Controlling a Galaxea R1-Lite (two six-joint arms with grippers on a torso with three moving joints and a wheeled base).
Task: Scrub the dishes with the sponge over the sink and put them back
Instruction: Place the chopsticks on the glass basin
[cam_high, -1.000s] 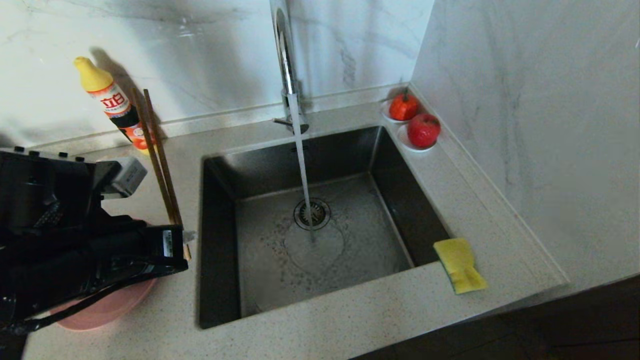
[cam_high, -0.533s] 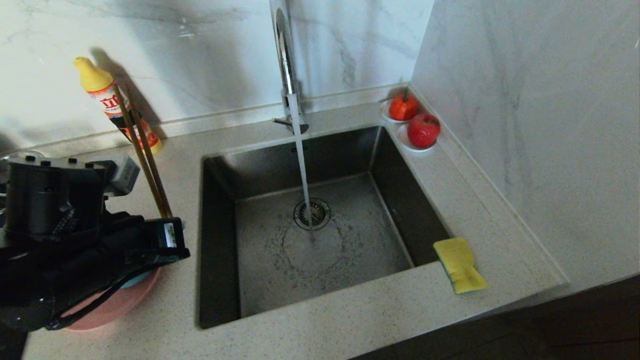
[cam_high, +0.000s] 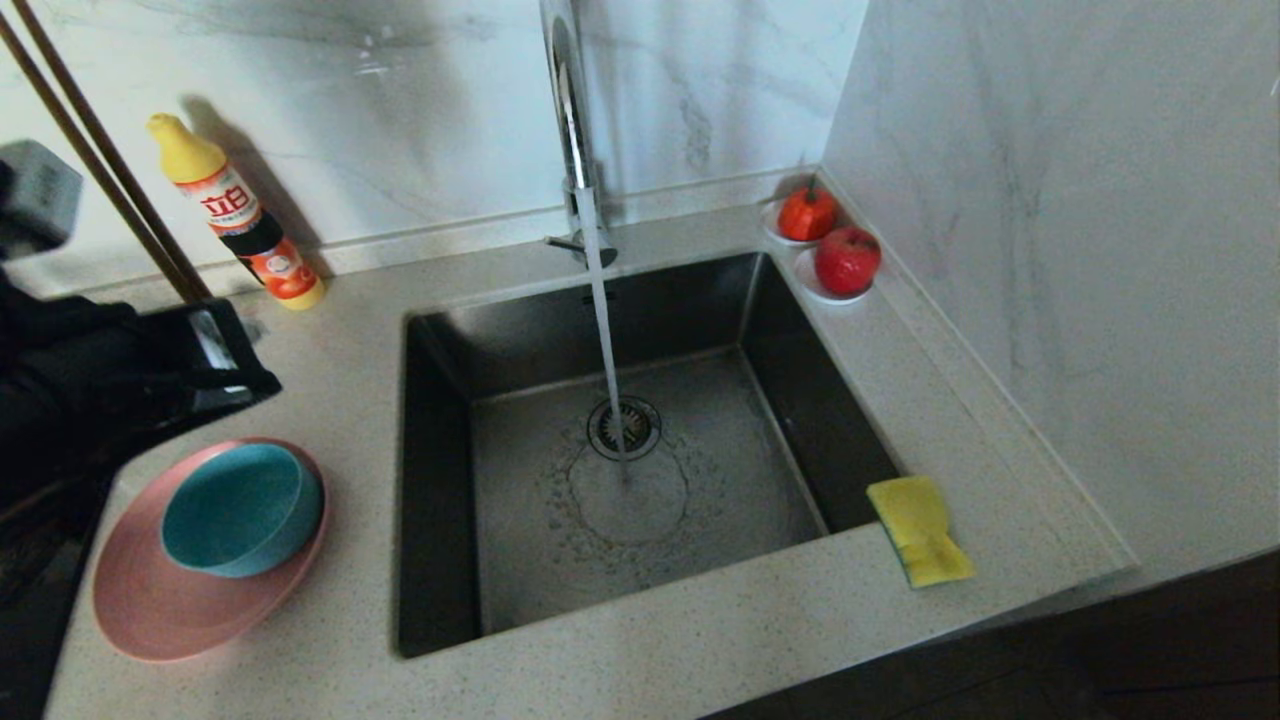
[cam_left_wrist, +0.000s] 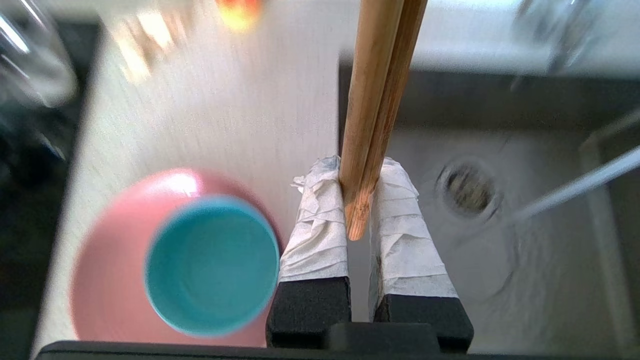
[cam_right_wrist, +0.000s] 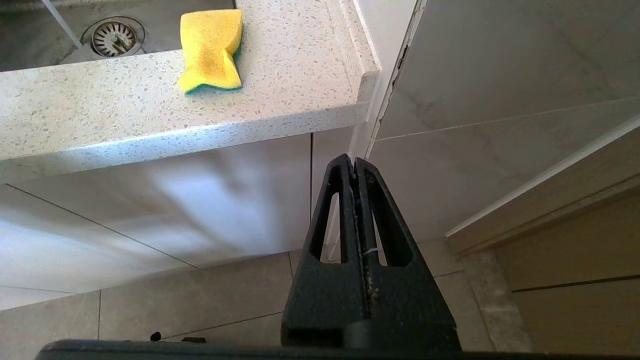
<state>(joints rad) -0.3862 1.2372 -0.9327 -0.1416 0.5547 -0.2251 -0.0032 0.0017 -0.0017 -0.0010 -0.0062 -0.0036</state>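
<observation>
Head view: a large square brushed-steel sink (cam_high: 640, 470) is seen at the centre of the frame, set into a pale speckled stone counter (cam_high: 700, 640). A stream of water (cam_high: 605, 340) is seen falling from a tall chrome tap (cam_high: 572, 120) toward the round drain strainer (cam_high: 624, 428). At the lower left, a wide shallow pink plate (cam_high: 150, 610) is laid on the counter, and a smaller round teal bowl (cam_high: 240, 508) is seated on it. At the left edge, the black left gripper (cam_high: 215, 345) is raised above the counter, and a pair of thin brown wooden chopsticks (cam_high: 100, 160) is carried up toward the upper left corner. A yellow-capped detergent bottle (cam_high: 235, 215) is stood against the marble wall beside them. A rectangular yellow sponge with a green layer (cam_high: 920, 530) is placed on the counter at the sink's lower right corner. Two red fruits on small white saucers (cam_high: 830, 245) are kept at the upper right corner of the sink.

Left wrist view: the left gripper (cam_left_wrist: 357, 220) is shown clamped on the chopsticks (cam_left_wrist: 375, 100), pinched near their lower tips between cloth-wrapped fingers (cam_left_wrist: 320, 230). The bowl (cam_left_wrist: 212, 265) and plate (cam_left_wrist: 110, 280) are seen at the lower left, the sink (cam_left_wrist: 550, 240) at the right.

Right wrist view: the right gripper (cam_right_wrist: 355, 165) is shown with its fingers pressed together on nothing, held below the counter edge in front of the cabinet front (cam_right_wrist: 150, 210). The sponge (cam_right_wrist: 212, 50) is seen at the upper left.
</observation>
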